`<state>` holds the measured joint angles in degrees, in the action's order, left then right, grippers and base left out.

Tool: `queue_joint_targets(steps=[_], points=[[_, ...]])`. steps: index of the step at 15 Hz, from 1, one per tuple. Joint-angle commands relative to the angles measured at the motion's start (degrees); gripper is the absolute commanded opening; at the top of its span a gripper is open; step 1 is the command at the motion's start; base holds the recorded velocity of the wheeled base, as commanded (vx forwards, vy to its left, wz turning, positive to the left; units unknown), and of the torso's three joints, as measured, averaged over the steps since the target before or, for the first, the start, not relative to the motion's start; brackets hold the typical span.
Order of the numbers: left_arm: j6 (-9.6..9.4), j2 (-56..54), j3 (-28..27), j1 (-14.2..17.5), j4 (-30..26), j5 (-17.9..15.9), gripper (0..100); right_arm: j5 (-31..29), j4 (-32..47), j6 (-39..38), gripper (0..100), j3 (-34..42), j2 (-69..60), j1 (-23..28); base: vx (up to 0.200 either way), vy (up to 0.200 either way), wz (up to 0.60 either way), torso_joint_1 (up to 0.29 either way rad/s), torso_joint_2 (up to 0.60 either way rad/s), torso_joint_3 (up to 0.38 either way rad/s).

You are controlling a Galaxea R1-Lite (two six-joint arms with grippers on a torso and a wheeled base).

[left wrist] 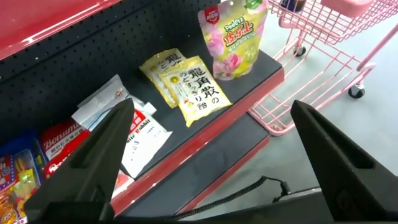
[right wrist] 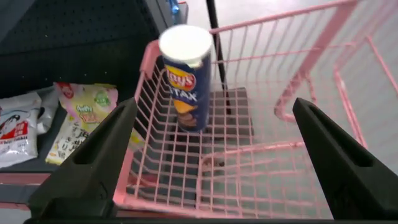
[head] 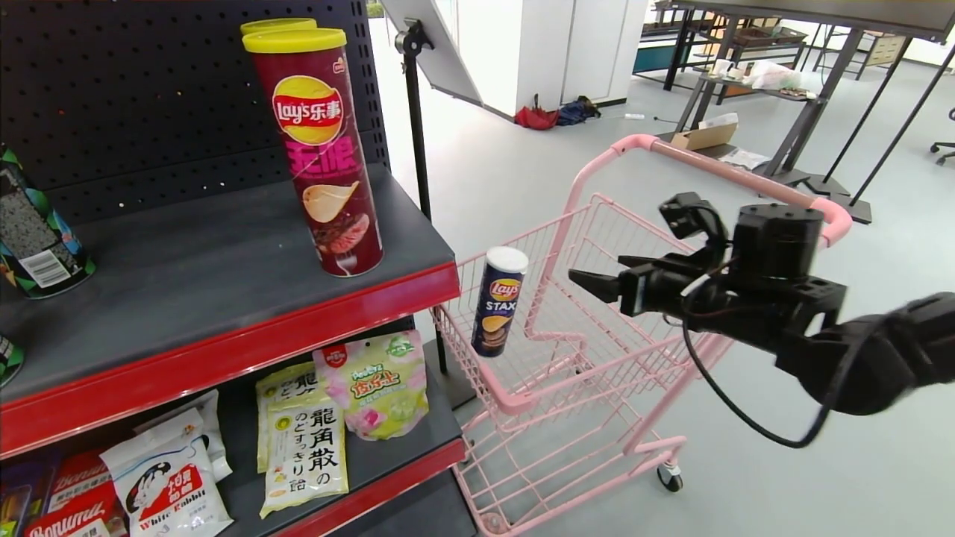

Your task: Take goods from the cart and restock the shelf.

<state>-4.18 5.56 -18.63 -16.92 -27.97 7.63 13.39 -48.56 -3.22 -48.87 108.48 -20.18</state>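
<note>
Right pincer point(right wrist: 212, 106) gapes toward blue can point(right wrist: 185, 81) in cart point(right wrist: 267, 149).

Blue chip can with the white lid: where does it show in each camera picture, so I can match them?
Head view: blue chip can at centre, upright in the pink cart's corner nearest the shelf.
Right wrist view: the can upper middle, inside the cart.
Left wrist view: a dark sliver at the top edge might be it; cannot tell.
Shared landmark: the pink cart, in all three.

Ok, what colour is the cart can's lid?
White; the lid shows best in the right wrist view.
</note>
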Motion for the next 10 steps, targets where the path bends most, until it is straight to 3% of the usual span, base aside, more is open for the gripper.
queue_joint_targets(steps=[1,10], points=[[-0.04,0.33,0.08,0.05,-0.07,0.02,100,0.85,-0.49,-0.03,100,-8.08,11.84,-3.03,0.0,0.0,0.0,0.0,0.0,0.0],[-0.39,0.24,0.17,0.22,-0.16,0.1,100,2.87,-0.49,-0.12,100,-15.64,20.01,-4.61,0.0,0.0,0.0,0.0,0.0,0.0]])
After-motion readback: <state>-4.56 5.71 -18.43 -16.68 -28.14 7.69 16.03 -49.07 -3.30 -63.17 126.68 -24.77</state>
